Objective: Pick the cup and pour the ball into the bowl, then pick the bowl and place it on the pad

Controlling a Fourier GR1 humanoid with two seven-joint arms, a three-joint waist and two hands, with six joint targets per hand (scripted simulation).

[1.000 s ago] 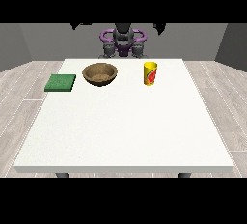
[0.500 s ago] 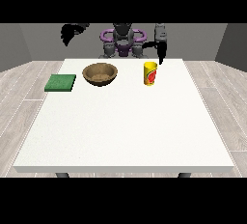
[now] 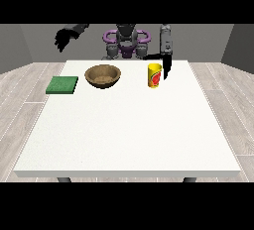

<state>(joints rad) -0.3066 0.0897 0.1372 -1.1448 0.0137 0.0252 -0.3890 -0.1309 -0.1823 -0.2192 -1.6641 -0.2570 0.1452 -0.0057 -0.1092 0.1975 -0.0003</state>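
Note:
A yellow cup (image 3: 155,76) with a red mark stands upright on the white table (image 3: 129,125), at the far right of centre. No ball shows from this angle. The hand at the view's right (image 3: 166,64) hangs just beside the cup on its right, fingers straight and pointing down, thumb sticking out toward the cup, not holding it. A brown wooden bowl (image 3: 102,75) sits left of the cup. A green pad (image 3: 62,85) lies near the table's left edge. The hand at the view's left (image 3: 64,37) is raised high above the pad's far side, fingers hanging relaxed, holding nothing.
The robot's torso (image 3: 126,43) stands behind the table's far edge. The near half of the table holds no objects.
The hand at the view's right has come down from the robot's shoulder height to beside the cup. The hand at the view's left has come down and swung outward to the left.

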